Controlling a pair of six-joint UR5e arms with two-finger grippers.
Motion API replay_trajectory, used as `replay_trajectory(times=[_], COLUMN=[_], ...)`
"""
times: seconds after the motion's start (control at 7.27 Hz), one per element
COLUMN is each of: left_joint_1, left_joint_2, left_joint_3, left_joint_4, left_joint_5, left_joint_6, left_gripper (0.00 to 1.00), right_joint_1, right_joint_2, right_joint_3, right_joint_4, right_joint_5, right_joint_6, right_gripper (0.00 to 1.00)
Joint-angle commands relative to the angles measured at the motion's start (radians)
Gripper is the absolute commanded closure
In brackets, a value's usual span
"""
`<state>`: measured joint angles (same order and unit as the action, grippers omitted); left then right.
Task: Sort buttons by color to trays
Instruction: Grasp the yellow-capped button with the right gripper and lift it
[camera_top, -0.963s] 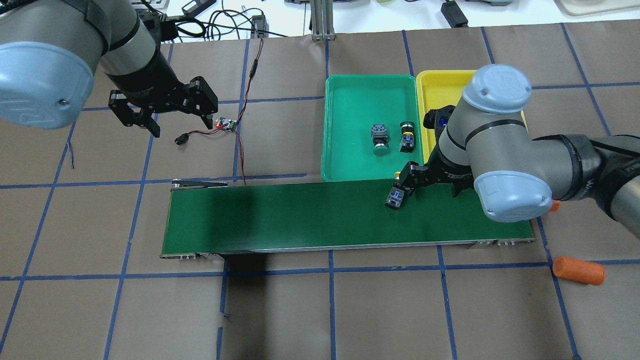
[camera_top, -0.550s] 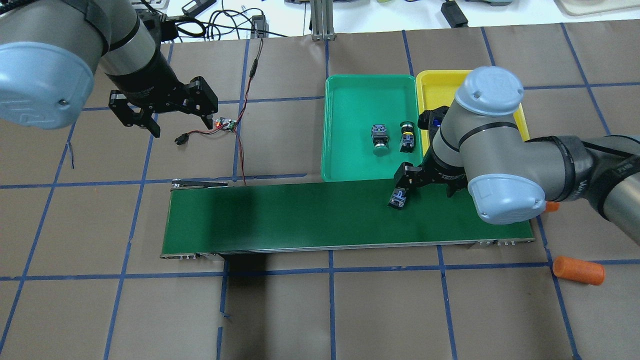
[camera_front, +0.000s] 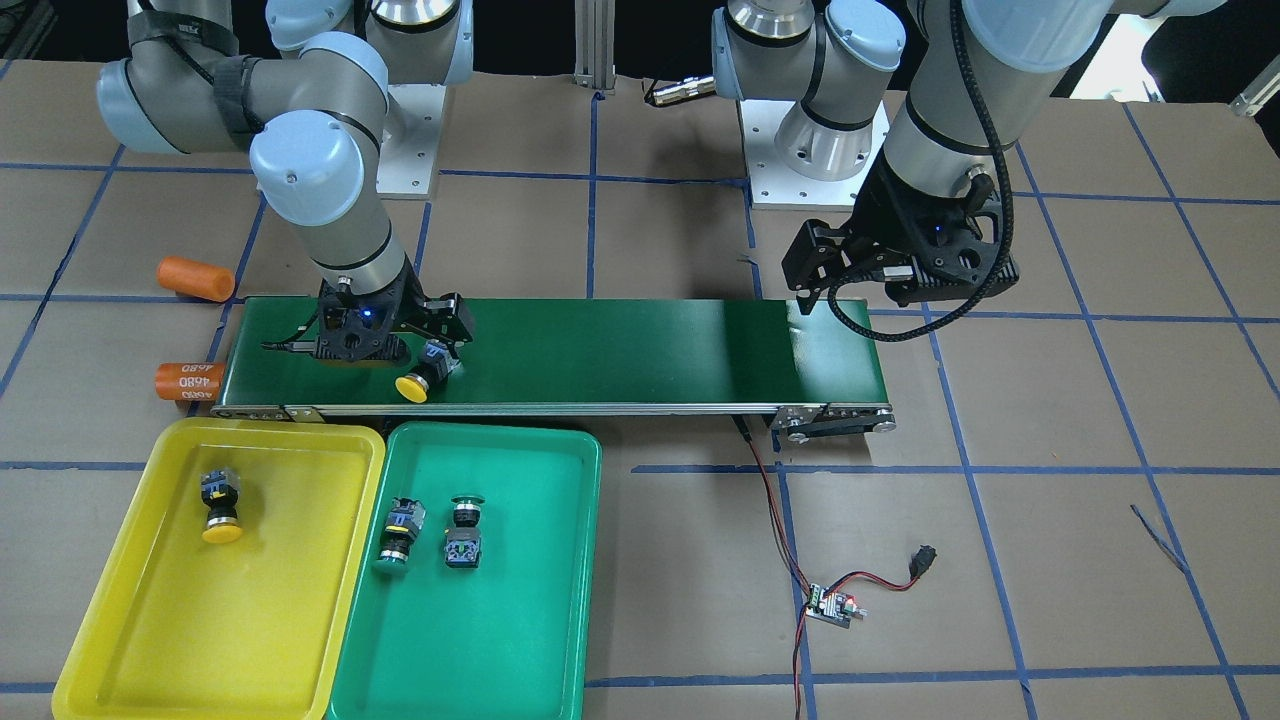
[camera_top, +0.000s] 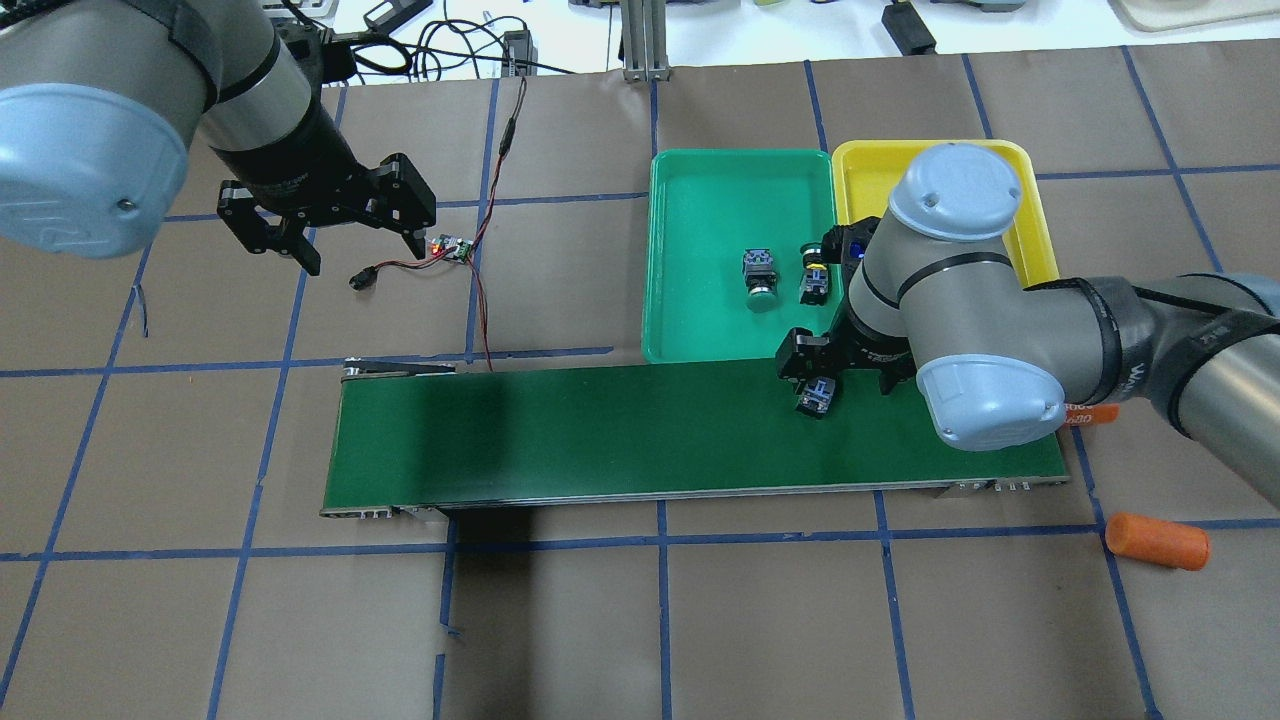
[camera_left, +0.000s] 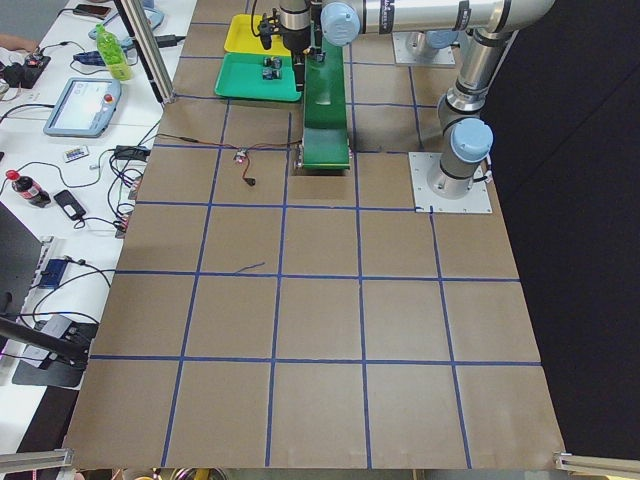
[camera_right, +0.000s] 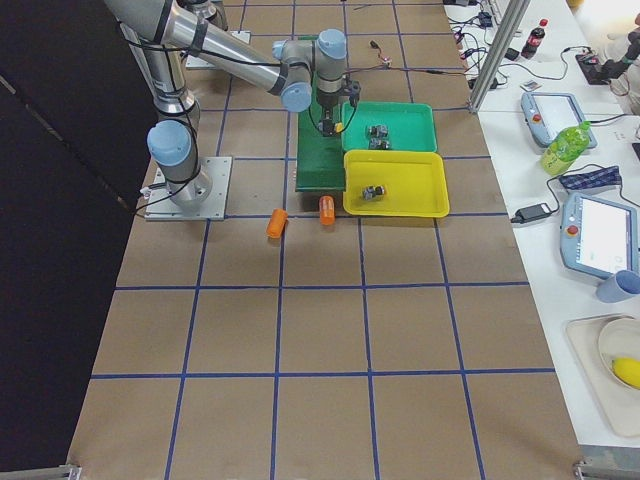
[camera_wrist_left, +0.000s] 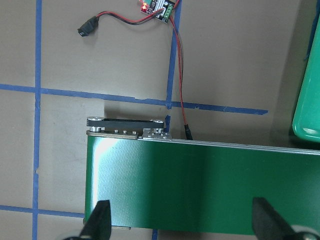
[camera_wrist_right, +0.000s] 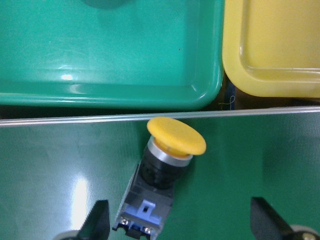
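Item: yellow button, on its side on the belt near the yellow tray, looks light, rigid, slick-capped, best pinched across its squarish body; right hand straddles it wide open, holding nothing.

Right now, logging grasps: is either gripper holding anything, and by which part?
Nothing held. The right gripper straddles the yellow button, jaws open; the left gripper is empty.

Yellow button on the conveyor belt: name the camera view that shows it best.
Right wrist-mounted: the yellow button shows large, cap and contact block clear, within the open right end effector. Front-facing shows it small; overhead shows only its body; side views barely show it.
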<state>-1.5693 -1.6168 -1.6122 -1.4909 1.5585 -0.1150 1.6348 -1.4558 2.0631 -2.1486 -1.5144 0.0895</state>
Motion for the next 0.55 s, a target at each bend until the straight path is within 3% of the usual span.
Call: replay_trajectory(times=[0.0,0.14,0.41], left_joint_1=[0.0,0.0,0.0], left_joint_2=[0.0,0.0,0.0], left_joint_3=[0.0,0.0,0.0], left_joint_4=[0.0,0.0,0.0], left_joint_5=[0.0,0.0,0.0], left_joint_6=[0.0,0.0,0.0], left_gripper=[0.0,0.0,0.0], right_joint_1=[-0.001,-0.006,-0.013], right_joint_2=[0.034,0.034,0.035], right_joint_3=[-0.007,-0.009,-0.05], right_joint_4=[-0.008,-0.007,0.009], right_joint_5=[-0.015,-0.02,-0.02], right_joint_6=[-0.005,-0.014,-0.017], right_gripper=[0.3,0.55,0.81])
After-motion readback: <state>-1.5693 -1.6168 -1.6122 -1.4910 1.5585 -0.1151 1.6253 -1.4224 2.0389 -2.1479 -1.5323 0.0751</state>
